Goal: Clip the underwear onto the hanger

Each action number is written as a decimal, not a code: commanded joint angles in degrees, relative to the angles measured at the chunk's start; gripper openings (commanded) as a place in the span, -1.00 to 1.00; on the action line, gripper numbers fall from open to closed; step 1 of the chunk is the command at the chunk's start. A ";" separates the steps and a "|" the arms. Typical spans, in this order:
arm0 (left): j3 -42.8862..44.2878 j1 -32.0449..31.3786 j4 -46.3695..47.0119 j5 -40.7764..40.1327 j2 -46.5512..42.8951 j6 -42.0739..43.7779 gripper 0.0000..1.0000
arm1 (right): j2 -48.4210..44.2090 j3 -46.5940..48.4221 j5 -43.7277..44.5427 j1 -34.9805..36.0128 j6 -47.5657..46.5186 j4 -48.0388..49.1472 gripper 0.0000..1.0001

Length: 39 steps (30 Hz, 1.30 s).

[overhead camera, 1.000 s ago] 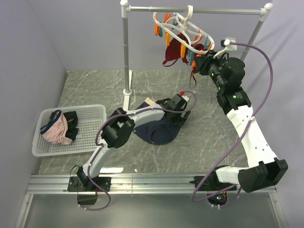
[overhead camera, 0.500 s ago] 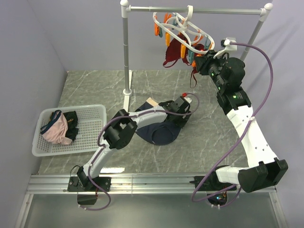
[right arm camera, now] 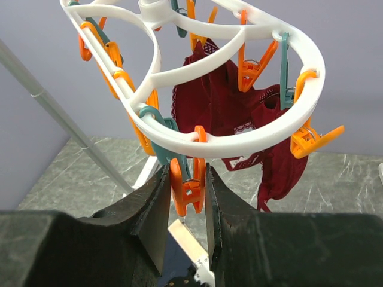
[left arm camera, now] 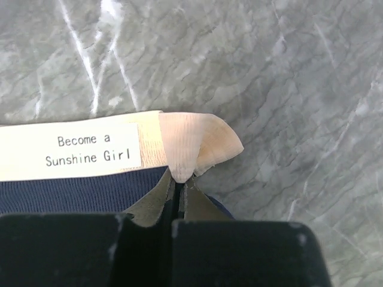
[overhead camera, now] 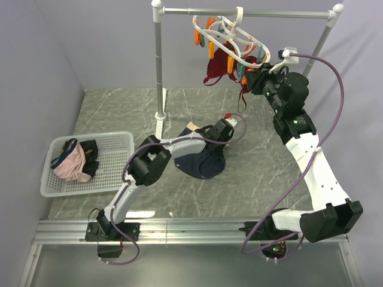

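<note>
1. Left gripper (left arm camera: pixel 178 185) is pinched tight on the pale beige waistband corner (left arm camera: pixel 194 146) of the dark navy-blue fabric underwear (overhead camera: pixel 200 164), with the fingers pressed together over the cloth.
2. That underwear lies bunched on the grey marbled table (overhead camera: pixel 257 161), near the foot of the grey metal rail stand (overhead camera: pixel 158 66). A white label (left arm camera: pixel 90 149) printed "Become a Sunshine Girl" shows on the waistband.
3. Right gripper (right arm camera: pixel 187 197) is raised at the white plastic oval ring hanger (right arm camera: pixel 316 69), and its two fingers are closed against the sides of one dangling orange clip (right arm camera: pixel 188 185).
4. The hanger hangs by its hook from the rail, well apart from the underwear below.
5. A maroon-red lace garment (right arm camera: pixel 209 95) is pinned to clips on the hanger.
6. A white plastic mesh basket (overhead camera: pixel 119 140) at the table's left holds a pink garment (overhead camera: pixel 70 166) and dark cloth.
</note>
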 commanded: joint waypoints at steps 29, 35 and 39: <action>-23.02 1.85 58.04 8.54 -27.77 2.82 -0.99 | -0.42 1.95 -0.15 0.25 2.50 -0.87 -1.00; -20.03 1.94 58.65 10.30 -28.56 -0.08 -0.99 | -0.16 2.30 -0.24 0.17 2.94 -0.87 -1.00; -17.93 1.85 57.70 10.92 -28.13 -0.53 -0.99 | 0.11 2.56 -0.24 0.25 2.94 -1.04 -1.00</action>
